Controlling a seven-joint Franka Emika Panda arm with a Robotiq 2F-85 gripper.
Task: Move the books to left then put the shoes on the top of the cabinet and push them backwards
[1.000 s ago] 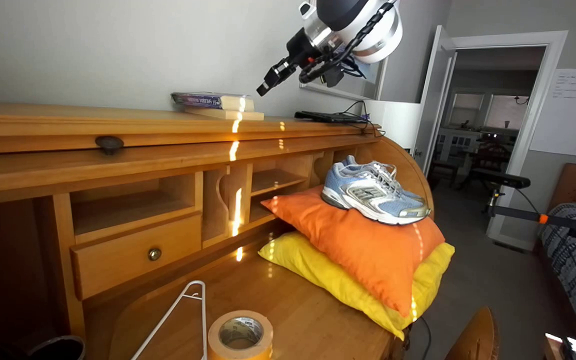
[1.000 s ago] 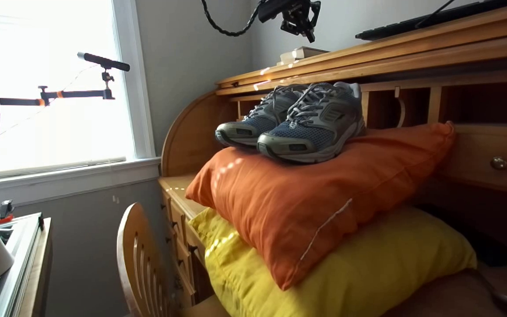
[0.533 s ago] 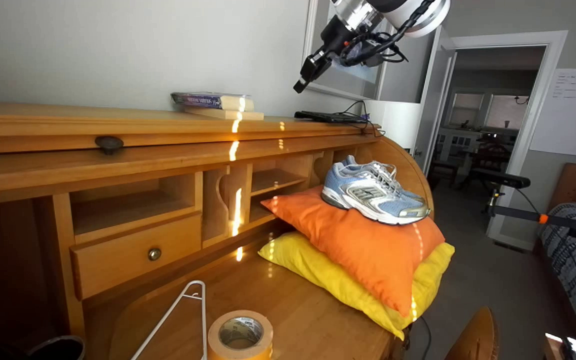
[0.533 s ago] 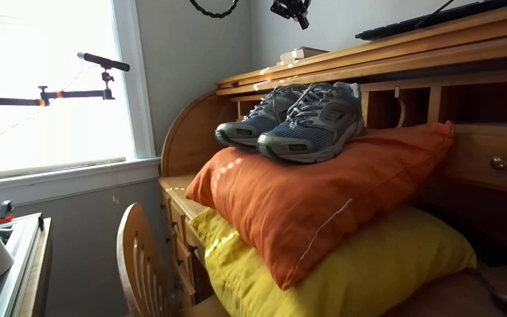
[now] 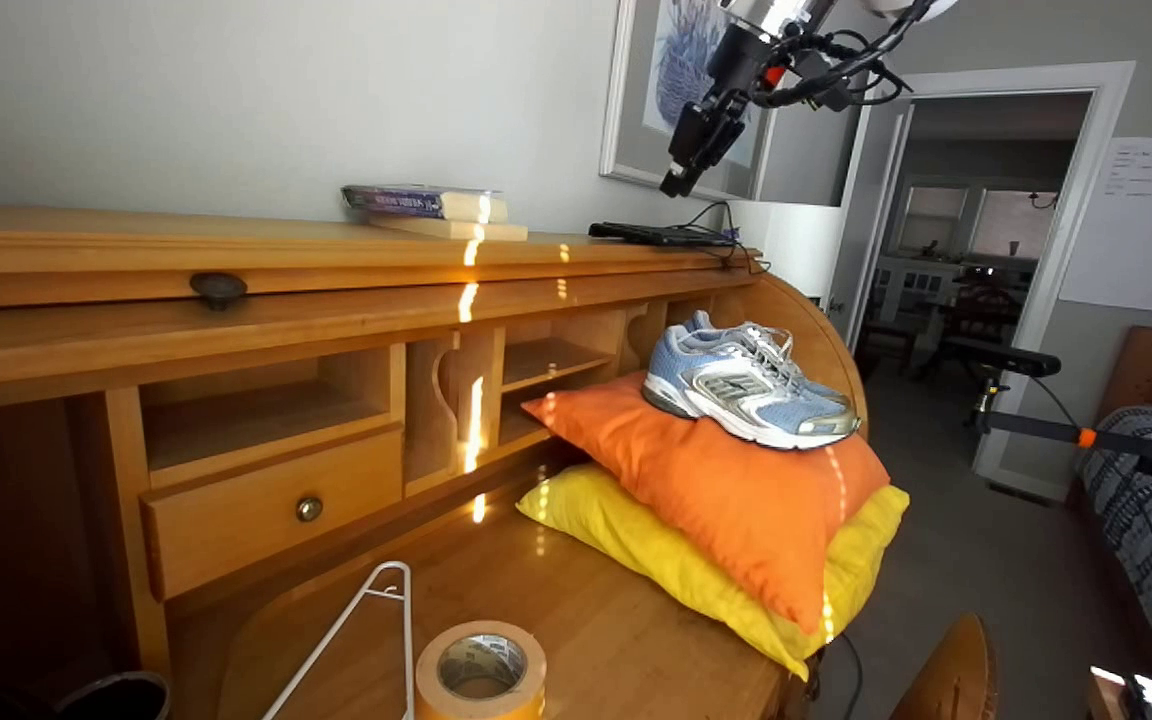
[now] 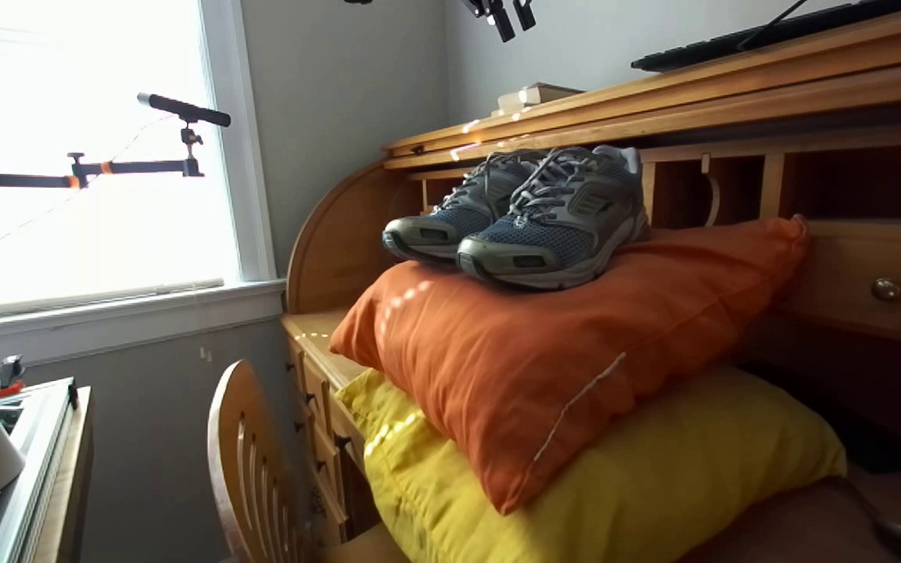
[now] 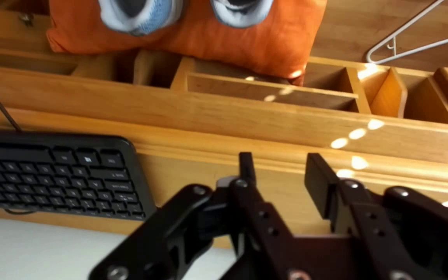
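Observation:
The books (image 5: pixel 426 203) lie in a small flat stack on the top ledge of the cabinet (image 5: pixel 256 228), against the wall. They also show in an exterior view (image 6: pixel 540 95); they are out of the wrist view. The grey-and-white shoes (image 5: pixel 751 388) stand side by side on an orange pillow below the ledge, also in an exterior view (image 6: pixel 552 223). Only their heels (image 7: pixel 243 12) show at the top of the wrist view. My gripper (image 5: pixel 678 182) is open and empty, high above the ledge and the shoes. Its fingertips (image 7: pixel 280 157) stand apart in the wrist view.
A black keyboard (image 5: pixel 661 235) with a cable lies on the ledge, right of the books; it also shows in the wrist view (image 7: pixel 53 175). The orange pillow (image 5: pixel 736 500) rests on a yellow pillow (image 5: pixel 636 550). A white hanger (image 5: pixel 406 620) and tape roll (image 5: pixel 481 670) lie on the desk.
My gripper has moved away from the books, rightward in an exterior view, to above the keyboard end, and turned more downward. The books and shoes have not moved.

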